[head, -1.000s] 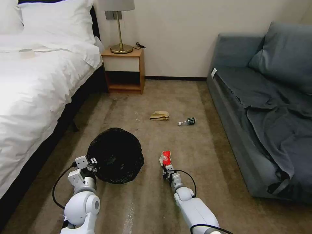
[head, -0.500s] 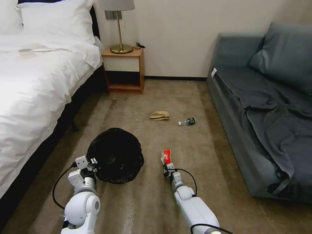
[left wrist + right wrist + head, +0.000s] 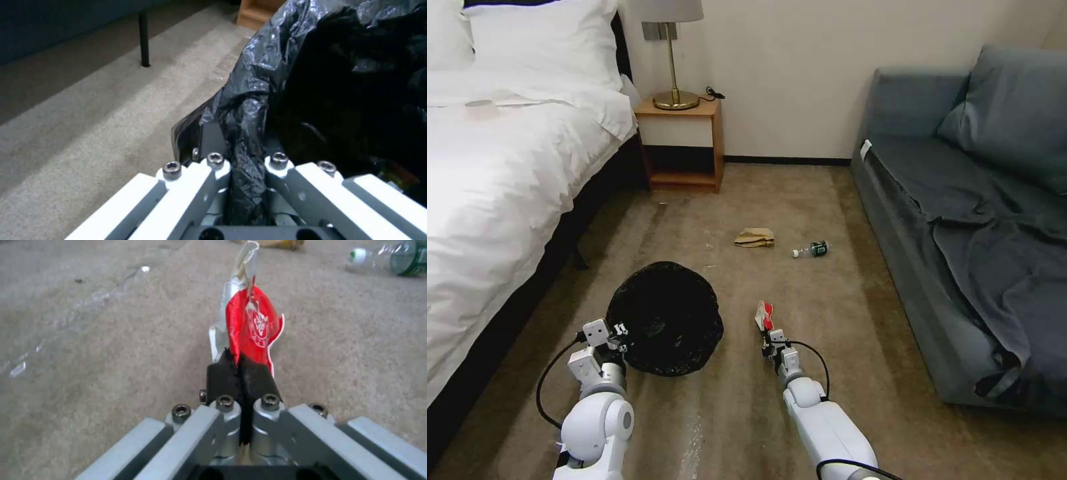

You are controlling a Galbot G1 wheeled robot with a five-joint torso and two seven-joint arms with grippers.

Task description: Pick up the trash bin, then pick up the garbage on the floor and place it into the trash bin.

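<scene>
Pinching the red snack packet [image 3: 251,323] between pressed-together fingers [image 3: 222,376], the right gripper [image 3: 770,335] held it just right of the trash bin [image 3: 665,319]. The left gripper [image 3: 615,335] clamped the bin's bag-covered rim. Beyond, on the carpet [image 3: 840,313], lay the tan paper bag [image 3: 754,237] and clear bottle [image 3: 811,250], apparently apart.

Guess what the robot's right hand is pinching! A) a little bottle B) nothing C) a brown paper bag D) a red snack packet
D: the right gripper has its black fingers shut on the red snack packet, while the bottle and paper bag lie on the carpet.
</scene>
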